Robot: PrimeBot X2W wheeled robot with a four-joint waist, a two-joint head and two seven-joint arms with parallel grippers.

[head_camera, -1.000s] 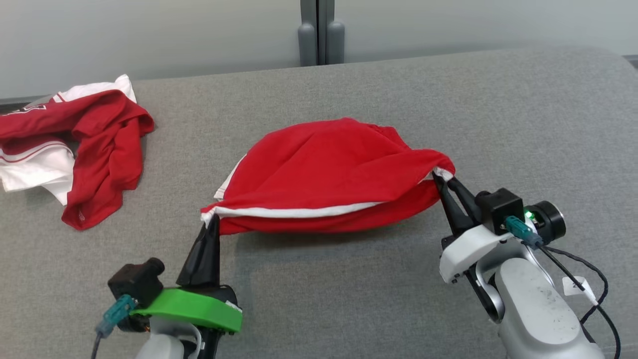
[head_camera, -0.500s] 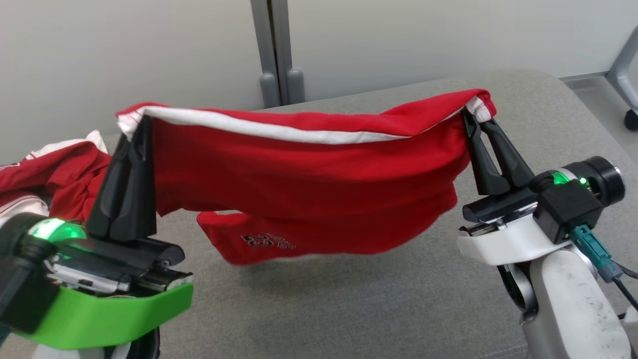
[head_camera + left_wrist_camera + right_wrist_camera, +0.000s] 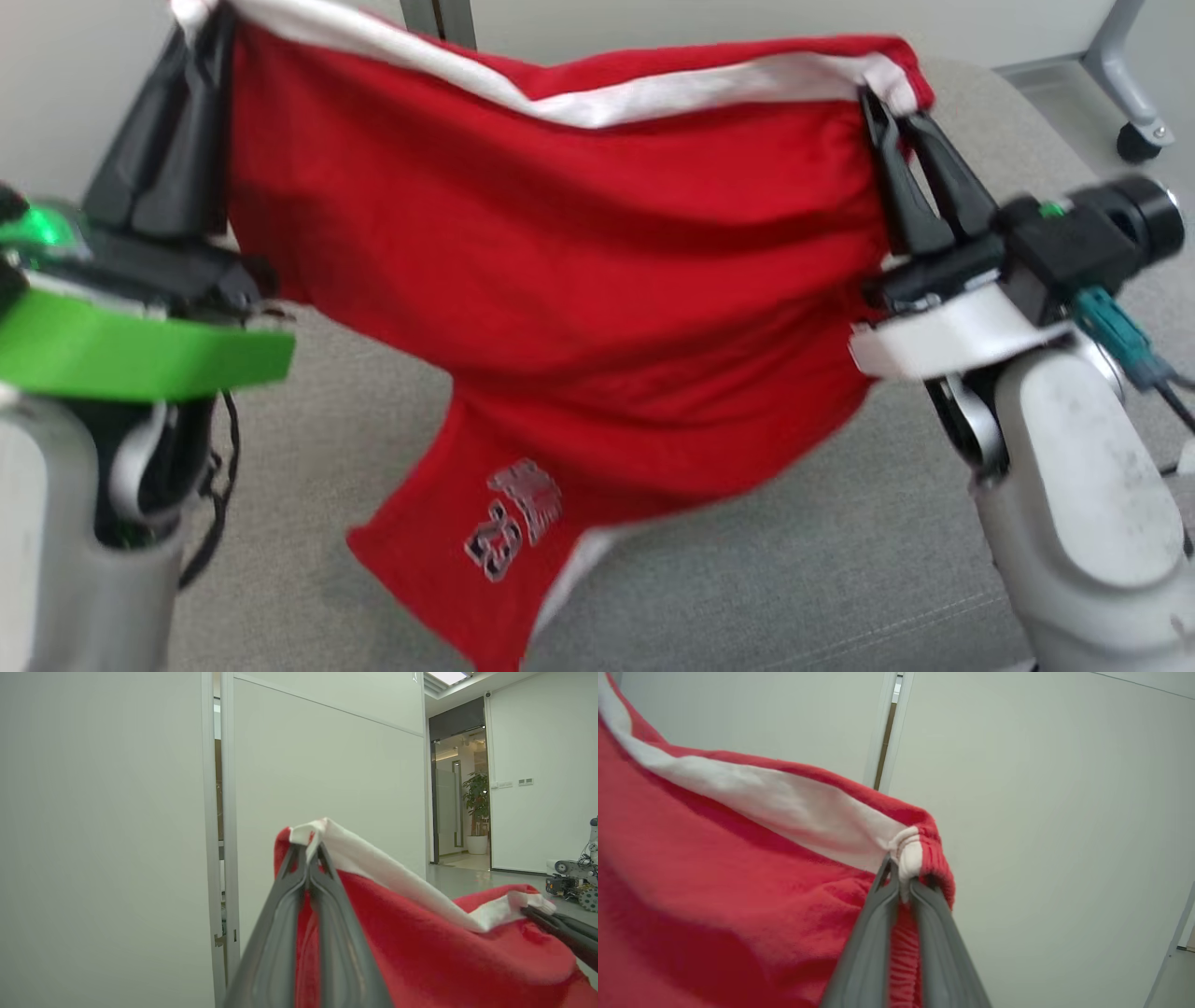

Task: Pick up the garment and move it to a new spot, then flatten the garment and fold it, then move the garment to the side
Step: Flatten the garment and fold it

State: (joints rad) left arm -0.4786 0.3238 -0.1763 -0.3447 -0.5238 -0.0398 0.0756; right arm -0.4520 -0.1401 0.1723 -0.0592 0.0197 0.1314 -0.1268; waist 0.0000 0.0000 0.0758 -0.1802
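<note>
The garment [image 3: 597, 271] is a pair of red shorts with a white band along the top edge and a number print on one leg. It hangs in the air, stretched between both grippers above the grey cushion [image 3: 803, 579]. My left gripper [image 3: 201, 23] is shut on the garment's top left corner, also seen in the left wrist view [image 3: 308, 851]. My right gripper [image 3: 887, 98] is shut on the top right corner, where the right wrist view [image 3: 901, 877] has the white band bunched between the fingers. The garment's lower leg [image 3: 467, 560] dangles near the cushion.
The grey cushion's right edge [image 3: 1036, 121] curves down to the floor, where a wheeled chair leg [image 3: 1134, 140] stands. A pale wall with a door frame [image 3: 226, 812] rises behind. Another wheeled robot [image 3: 577, 882] sits far off on the floor.
Both grippers have lifted the garment off the cushion and high into the air, spreading it so it hangs open. The head camera has moved; the other red and white clothing at left has left the picture.
</note>
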